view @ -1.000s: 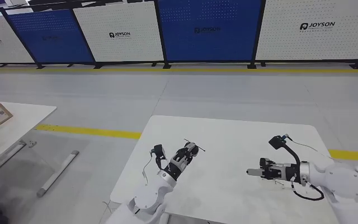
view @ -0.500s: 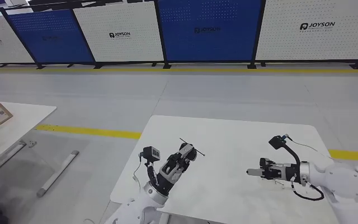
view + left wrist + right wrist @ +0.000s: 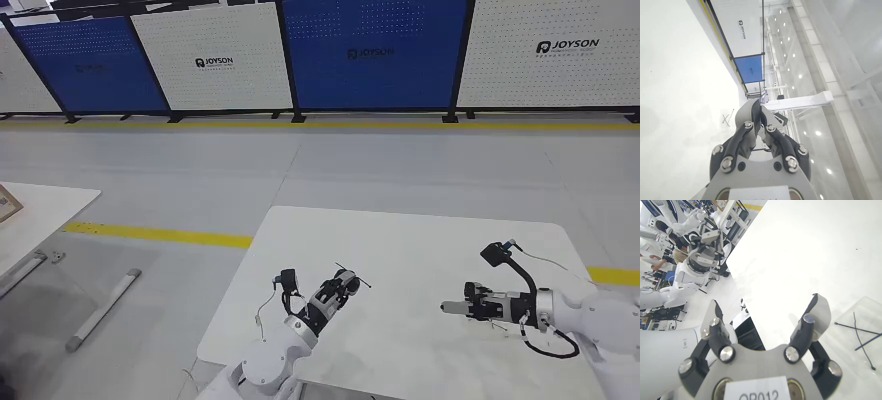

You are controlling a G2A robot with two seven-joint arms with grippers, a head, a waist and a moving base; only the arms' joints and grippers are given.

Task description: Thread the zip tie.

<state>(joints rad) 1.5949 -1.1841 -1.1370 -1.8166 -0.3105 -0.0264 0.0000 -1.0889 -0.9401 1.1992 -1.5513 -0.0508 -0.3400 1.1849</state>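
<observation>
My left gripper [image 3: 759,103] [image 3: 346,283] is shut on a thin black zip tie [image 3: 762,47] [image 3: 353,275]. It holds the tie above the white table's [image 3: 420,245] front left part, and the strap sticks out to both sides of the fingertips. My right gripper [image 3: 766,306] [image 3: 448,307] hangs open over the table's right side with nothing between its fingers. Loose black zip ties [image 3: 863,332] [image 3: 728,119] lie crossed on the table close beside the right gripper. The left gripper [image 3: 710,244] also appears far off in the right wrist view.
The loose ties rest on a clear sheet [image 3: 866,306] on the table. The table's left edge [image 3: 738,283] runs near the left arm, with open floor beyond. Blue and white panels [image 3: 370,55] stand far behind.
The left wrist has turned and its gripper has shifted slightly toward the table's front, swinging the held tie with it. The right arm has kept still.
</observation>
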